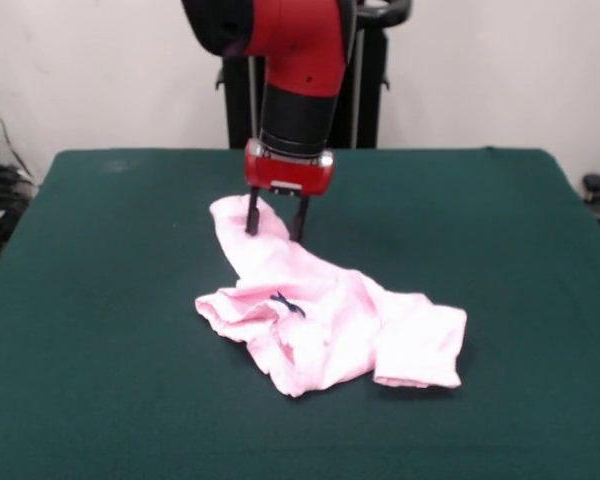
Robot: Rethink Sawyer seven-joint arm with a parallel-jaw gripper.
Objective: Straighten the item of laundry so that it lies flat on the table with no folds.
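Pincer (275,232) wide open, tips touching baby pants (330,318) leg.

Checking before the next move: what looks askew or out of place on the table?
The pink pants lie crumpled, waistband bunched and folded near the bow, one leg twisted away under the open end effector.

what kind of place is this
Probably a robotics lab test bench: a red Sawyer arm's pincer works on pink baby pants on a green felt-covered table, against a bare white wall.
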